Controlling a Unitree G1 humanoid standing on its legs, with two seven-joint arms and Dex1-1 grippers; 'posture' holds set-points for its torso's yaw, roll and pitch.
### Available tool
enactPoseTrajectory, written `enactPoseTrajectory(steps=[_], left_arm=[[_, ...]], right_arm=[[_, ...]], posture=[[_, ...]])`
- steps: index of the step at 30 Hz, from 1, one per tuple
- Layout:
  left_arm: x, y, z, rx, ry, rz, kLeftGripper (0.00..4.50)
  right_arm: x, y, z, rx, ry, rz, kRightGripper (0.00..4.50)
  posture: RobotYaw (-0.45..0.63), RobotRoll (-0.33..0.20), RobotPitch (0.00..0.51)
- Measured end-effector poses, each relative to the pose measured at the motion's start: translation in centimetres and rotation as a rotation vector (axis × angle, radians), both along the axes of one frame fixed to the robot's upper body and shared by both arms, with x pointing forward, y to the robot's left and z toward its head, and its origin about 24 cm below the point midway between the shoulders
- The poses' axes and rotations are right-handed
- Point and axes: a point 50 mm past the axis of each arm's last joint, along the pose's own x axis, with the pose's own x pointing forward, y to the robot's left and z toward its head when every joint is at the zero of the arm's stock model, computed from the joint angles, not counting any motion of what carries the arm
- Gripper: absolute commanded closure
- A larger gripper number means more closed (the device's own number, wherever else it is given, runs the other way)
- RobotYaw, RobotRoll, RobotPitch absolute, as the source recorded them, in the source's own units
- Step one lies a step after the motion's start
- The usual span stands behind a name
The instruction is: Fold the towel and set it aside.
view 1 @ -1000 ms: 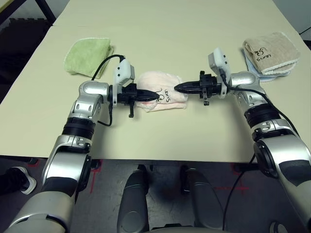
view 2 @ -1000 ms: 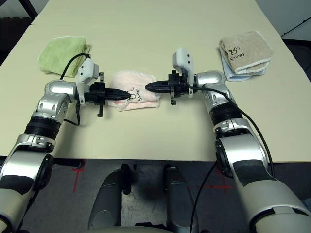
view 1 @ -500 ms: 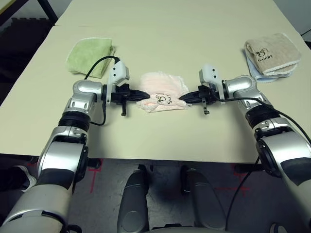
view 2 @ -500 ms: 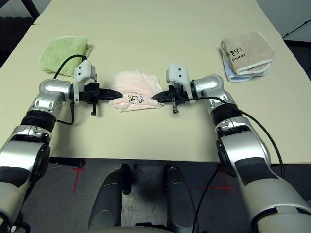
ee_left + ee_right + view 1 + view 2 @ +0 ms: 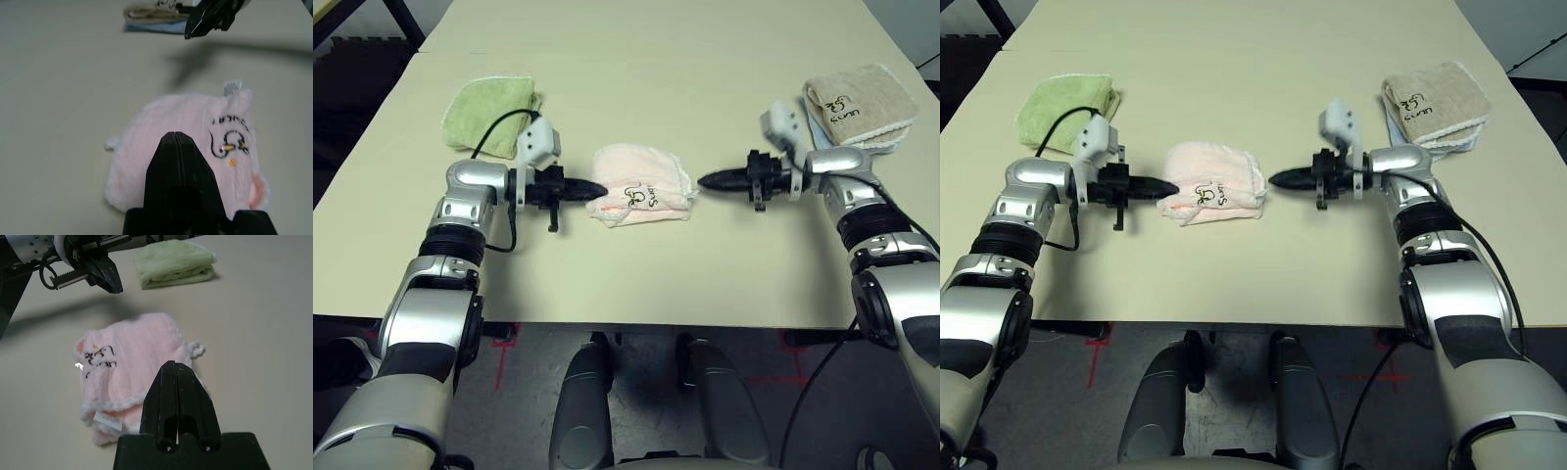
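The towel is pale pink, folded into a small bundle with dark script on its near side, lying mid-table. It also shows in the wrist views as the towel and the towel. My left gripper is shut with its tip just at the towel's left edge, holding nothing. On the other side my right gripper is shut and empty, a short gap away from the towel's right edge. Each tip points inward at the bundle.
A folded light green towel lies at the back left. A folded beige towel with dark script sits on a light blue cloth at the back right. Bare table stretches behind and in front of the bundle.
Both grippers have drawn back outward from the pink towel: the right one now stands clear of its edge, the left one sits at its left edge. The towel stays folded in place.
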Motion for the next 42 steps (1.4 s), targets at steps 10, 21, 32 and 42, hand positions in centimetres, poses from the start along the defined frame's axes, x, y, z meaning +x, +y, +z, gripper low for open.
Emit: enactPoseTrajectory(steps=[10,21,32,42], left_arm=[[-2.2,2.1,-2.8,-0.013,0.107,0.074,1.12],[-2.8,2.6,-2.8,0.027,0.036,0.056,0.0],[-1.3,3.8,-3.1,-0.23,0.491,0.335,0.0],[-1.9,1.9,-2.8,-0.41,1.059,0.345,0.0]], right_arm=[[-2.1,-2.0,-2.5,0.077,0.278,0.021,4.0],[-3.1,-4.3,-3.2,-0.174,0.047,0.059,0.01],[-3.8,-5.3,-4.2,-0.159,0.161,0.021,0.01],[-4.2,-5.1,-3.5,-0.14,0.146,0.044,0.01]], posture=[[-0.02,0.0,0.217],[-0.03,0.0,0.215],[-0.04,0.0,0.221],[-0.04,0.0,0.227]])
